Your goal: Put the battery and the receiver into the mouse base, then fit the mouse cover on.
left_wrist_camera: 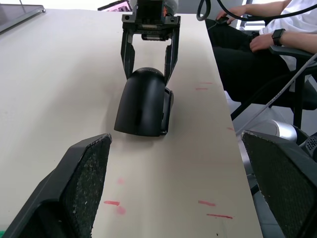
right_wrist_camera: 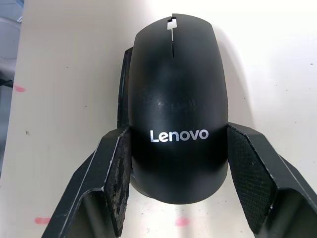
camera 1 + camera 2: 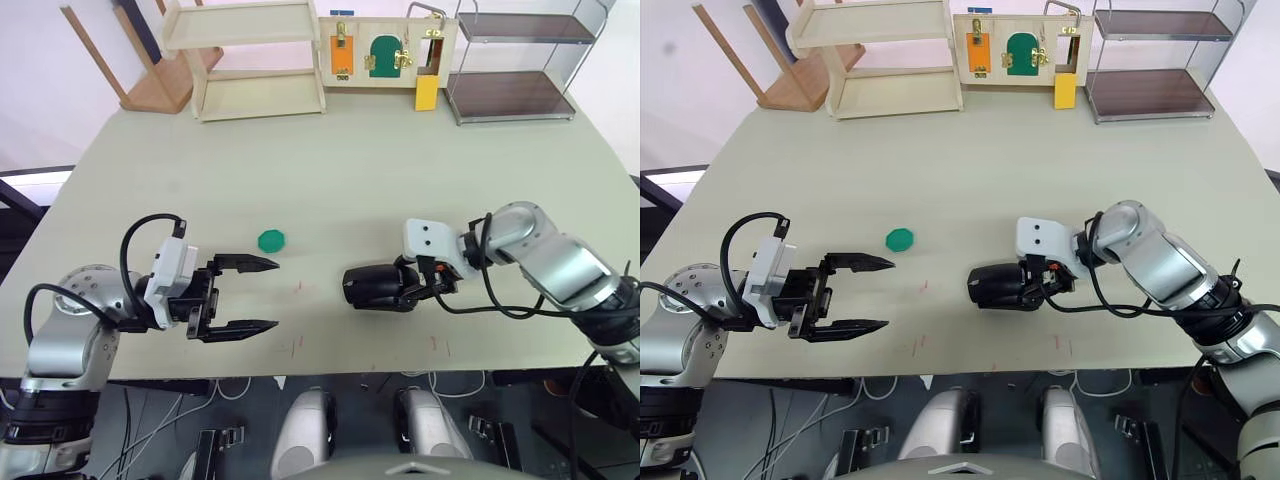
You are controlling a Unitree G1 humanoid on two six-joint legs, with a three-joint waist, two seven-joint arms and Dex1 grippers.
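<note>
The surface (image 3: 330,170) carries the mouse near its front edge, right of centre. The cover (image 2: 174,104) sits on the base (image 1: 167,106), slightly askew, with the base edge showing along one side. The right pincer (image 2: 176,171) clamps the cover's rear, one finger against each flank. The left pincer (image 3: 245,294) hovers spread and empty near the front edge, well apart from the mouse. A green disc (image 3: 271,240) lies between them, further back.

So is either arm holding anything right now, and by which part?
The right gripper straddles the mouse cover at its rear sides, over the mouse base; contact looks likely. The left gripper is open, holding nothing.
</note>
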